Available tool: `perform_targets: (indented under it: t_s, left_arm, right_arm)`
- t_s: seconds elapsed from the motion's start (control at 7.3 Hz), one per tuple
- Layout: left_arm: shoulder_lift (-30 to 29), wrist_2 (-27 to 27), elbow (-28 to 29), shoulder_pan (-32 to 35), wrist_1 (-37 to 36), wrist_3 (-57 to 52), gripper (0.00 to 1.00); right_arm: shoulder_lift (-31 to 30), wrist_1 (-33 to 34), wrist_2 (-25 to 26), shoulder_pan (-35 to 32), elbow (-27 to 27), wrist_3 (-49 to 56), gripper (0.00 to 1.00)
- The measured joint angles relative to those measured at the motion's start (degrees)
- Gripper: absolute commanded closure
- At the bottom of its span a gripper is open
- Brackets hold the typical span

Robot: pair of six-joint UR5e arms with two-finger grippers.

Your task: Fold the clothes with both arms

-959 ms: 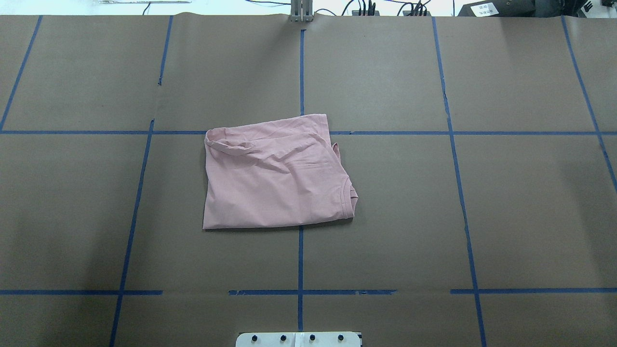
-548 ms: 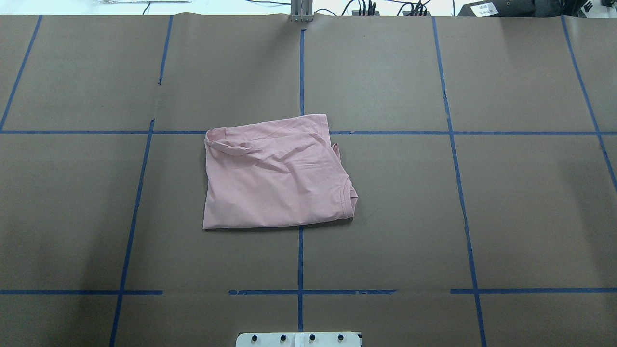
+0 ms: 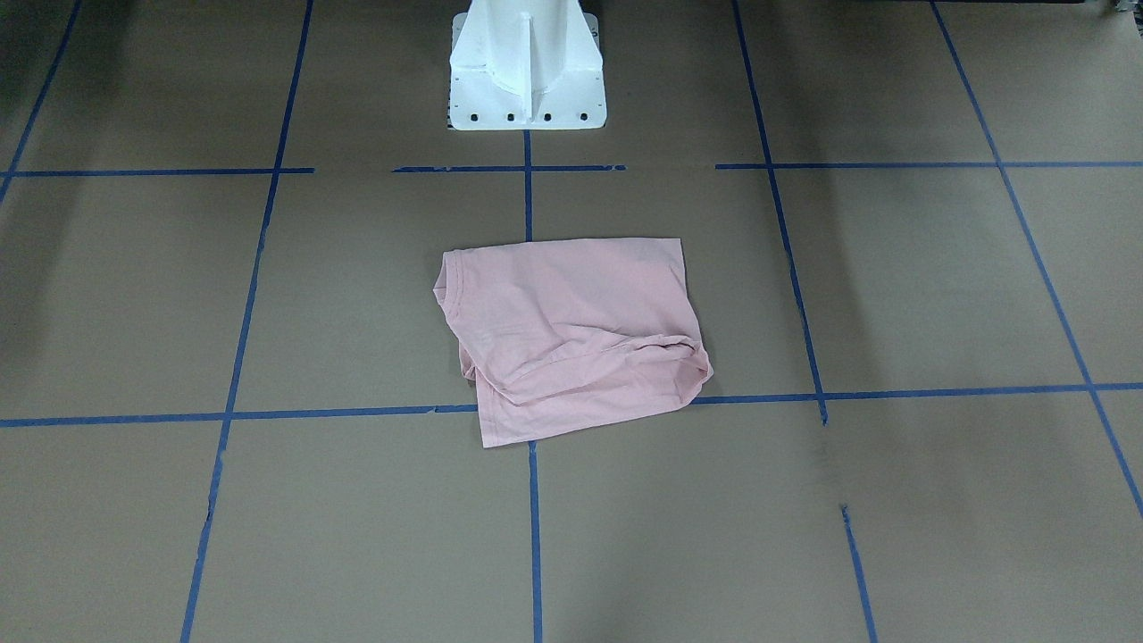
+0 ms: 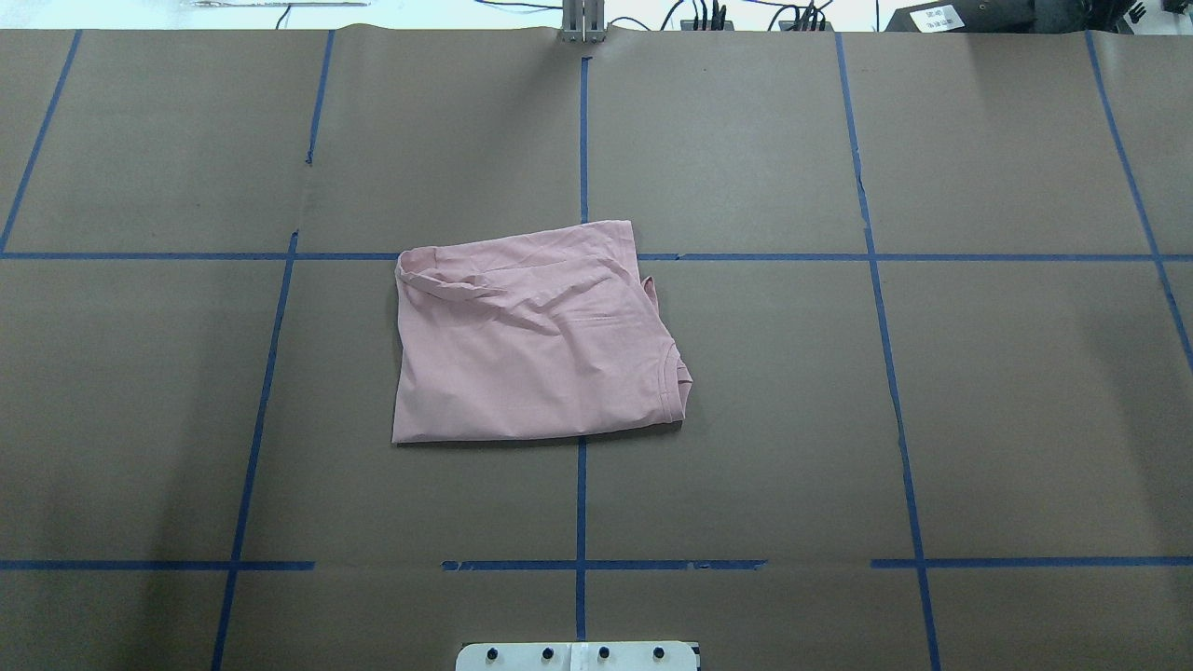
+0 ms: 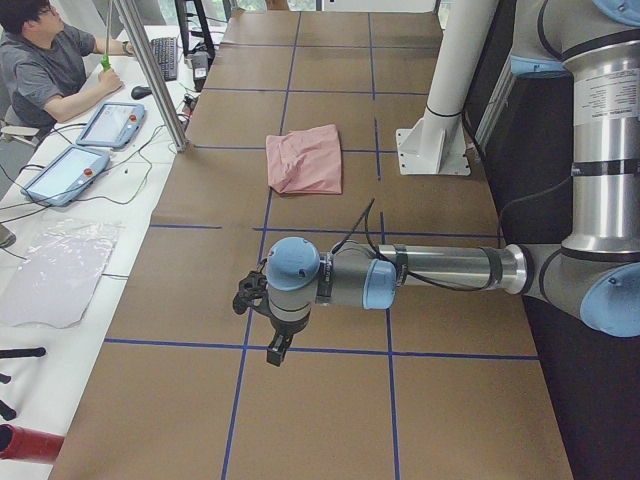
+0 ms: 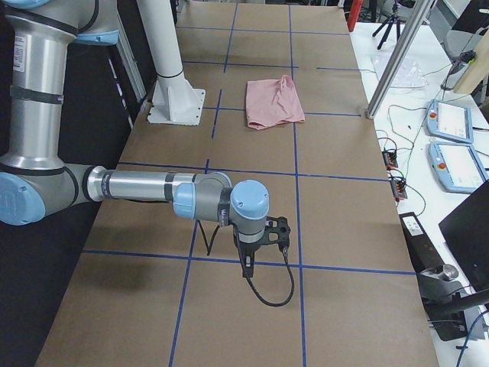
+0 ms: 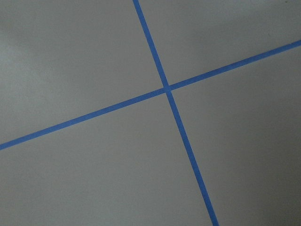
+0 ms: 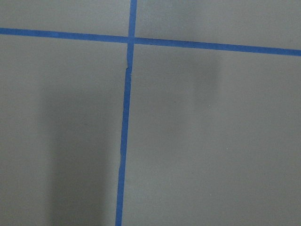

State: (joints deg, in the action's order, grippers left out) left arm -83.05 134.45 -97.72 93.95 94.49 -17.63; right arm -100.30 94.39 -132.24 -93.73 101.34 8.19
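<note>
Shirt (image 4: 531,340) lies folded mid-table on brown paper (image 4: 932,419) gridded with blue tape (image 4: 581,503), pedestal (image 4: 578,655) at its 6 o'clock. Left gripper (image 5: 274,350) and right gripper (image 6: 247,269) hang well apart from it; I cannot tell how their jaws stand. Person (image 5: 45,70) sits at a side desk (image 5: 110,185)

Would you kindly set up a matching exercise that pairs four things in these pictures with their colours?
Things:
1. T-shirt
2. tape
3. pedestal
4. table

Colours:
a. white
b. blue
c. pink
d. brown

Pairs: 1-c, 2-b, 3-a, 4-d
</note>
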Motion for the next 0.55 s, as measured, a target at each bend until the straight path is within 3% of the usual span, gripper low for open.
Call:
perform_targets:
  t_s: [0.55]
  left_arm:
    - [0.7, 0.0, 0.0, 0.1, 0.0, 0.1, 0.00]
  right_arm:
    - [-0.1, 0.0, -0.1, 0.0, 0.0, 0.1, 0.00]
